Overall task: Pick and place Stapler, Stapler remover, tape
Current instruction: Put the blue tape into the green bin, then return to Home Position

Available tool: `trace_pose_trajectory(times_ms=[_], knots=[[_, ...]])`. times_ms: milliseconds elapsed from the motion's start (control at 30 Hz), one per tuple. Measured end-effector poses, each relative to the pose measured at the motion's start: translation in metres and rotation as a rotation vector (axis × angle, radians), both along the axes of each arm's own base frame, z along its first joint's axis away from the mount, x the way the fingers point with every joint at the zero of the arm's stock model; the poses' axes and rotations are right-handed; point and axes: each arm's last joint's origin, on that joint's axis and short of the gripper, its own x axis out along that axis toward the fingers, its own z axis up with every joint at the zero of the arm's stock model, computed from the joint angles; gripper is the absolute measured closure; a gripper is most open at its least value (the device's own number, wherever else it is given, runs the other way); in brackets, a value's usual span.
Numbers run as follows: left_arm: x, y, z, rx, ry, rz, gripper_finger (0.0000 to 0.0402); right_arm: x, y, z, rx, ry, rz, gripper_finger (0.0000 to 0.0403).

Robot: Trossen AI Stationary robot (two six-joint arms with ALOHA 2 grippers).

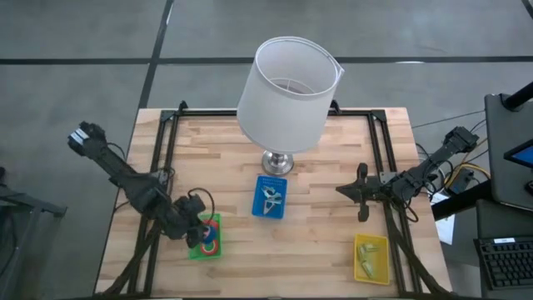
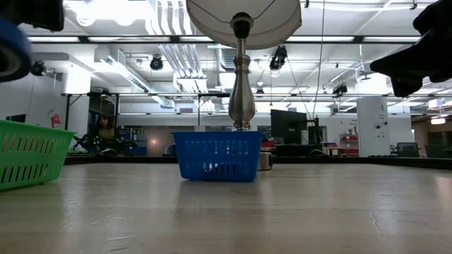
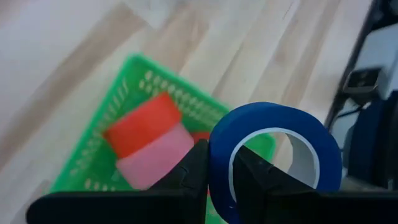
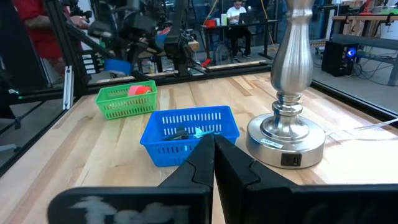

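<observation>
My left gripper (image 3: 219, 152) hangs above the green bin (image 3: 93, 165) at the table's near left and is shut on a blue roll of tape (image 3: 273, 118). That roll also shows high up in the low view (image 2: 10, 49). A red roll (image 3: 142, 124) lies inside the green bin (image 1: 206, 247). My right gripper (image 4: 213, 146) is shut and touches nothing. It hovers at the table's right side (image 1: 360, 193), pointing toward the blue bin (image 4: 189, 134). The blue bin (image 1: 269, 197) holds small pale items that I cannot make out. My left gripper pinches the wall of the blue roll (image 3: 219, 180) with one finger (image 3: 255, 180) inside the roll's hole and the other (image 3: 189, 171) outside. The roll is lifted clear above the green bin and stands on edge in the hold.
A lamp with a white shade (image 1: 287, 87) and a metal base (image 4: 286, 134) stands at the table's far middle, just behind the blue bin. A yellow bin (image 1: 371, 257) sits at the near right. Bare wood lies between the bins. People sit in the room beyond.
</observation>
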Motion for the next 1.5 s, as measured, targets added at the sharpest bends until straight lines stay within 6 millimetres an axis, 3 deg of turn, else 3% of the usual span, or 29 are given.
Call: trace_pose_trajectory(times_ms=[367,600,900,1100,1300,1400,1500], knots=[[0.015,-0.033,-0.024,0.097,0.117,-0.087,0.0346,0.0,0.0,0.0,0.0,0.0,0.0,0.0394],[0.019,-0.035,-0.049,0.177,0.247,-0.02,0.0346,0.0,0.0,0.0,0.0,0.0,0.0,0.0394],[0.024,-0.038,-0.059,0.197,0.264,0.022,0.034,0.0,0.0,0.0,0.0,0.0,0.0,0.0394],[0.022,-0.033,-0.048,0.189,0.188,0.077,0.0274,0.0,0.0,0.0,0.0,0.0,0.0,0.0394],[0.016,-0.025,-0.015,0.133,0.048,0.073,0.0204,0.0,0.0,0.0,0.0,0.0,0.0,0.0394],[0.011,-0.014,0.004,0.193,-0.082,0.059,0.0202,0.0,0.0,0.0,0.0,0.0,0.0,0.0394],[0.01,0.005,0.018,0.228,-0.17,0.089,0.0232,0.0,0.0,0.0,0.0,0.0,0.0,0.0394]])
